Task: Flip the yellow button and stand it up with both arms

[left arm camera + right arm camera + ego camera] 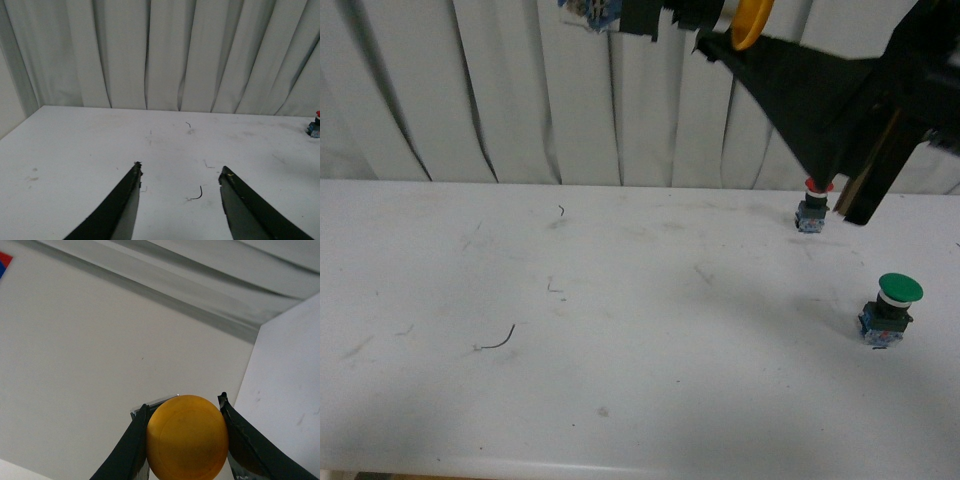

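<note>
Holds left hand [180,167] wide, empty, over near counter [75,150]. Pinches yellow button [187,437] by its smooth round cap in right hand [183,401], high above. Risks slip and drop, rolling toward green-capped button [892,310], then red-capped button [812,210].

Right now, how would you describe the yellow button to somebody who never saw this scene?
Look high above the white table, in front of the pale curtain, at the tip of the black right arm. There the yellow button hangs between its fingers. It alone has a yellow-orange cap and is lifted; the red button and the green button stand on the table.
</note>
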`<action>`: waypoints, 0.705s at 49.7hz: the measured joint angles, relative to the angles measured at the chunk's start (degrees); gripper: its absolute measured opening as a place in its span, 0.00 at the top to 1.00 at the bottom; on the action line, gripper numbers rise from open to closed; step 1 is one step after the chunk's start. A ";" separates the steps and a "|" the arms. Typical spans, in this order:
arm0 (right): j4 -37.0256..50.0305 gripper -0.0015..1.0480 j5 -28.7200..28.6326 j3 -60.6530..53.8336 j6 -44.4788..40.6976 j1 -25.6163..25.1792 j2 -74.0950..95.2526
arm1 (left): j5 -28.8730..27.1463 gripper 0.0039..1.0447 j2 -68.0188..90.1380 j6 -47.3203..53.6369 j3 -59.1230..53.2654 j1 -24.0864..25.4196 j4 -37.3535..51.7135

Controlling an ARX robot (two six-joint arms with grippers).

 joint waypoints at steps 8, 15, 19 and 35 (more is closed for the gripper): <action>-31.58 0.65 2.47 9.94 -55.36 -22.84 -1.97 | 0.00 0.06 0.00 0.04 0.00 0.00 0.02; -45.66 0.65 10.60 21.81 -77.02 -27.91 7.67 | 0.00 0.06 0.00 0.04 0.00 0.00 0.00; -50.60 0.65 13.77 27.80 -80.70 -27.65 12.13 | 0.00 0.06 0.00 0.04 0.00 0.00 -0.02; -64.08 0.65 24.65 43.15 -83.27 -24.85 24.26 | -0.02 0.06 0.00 0.02 0.00 0.00 0.00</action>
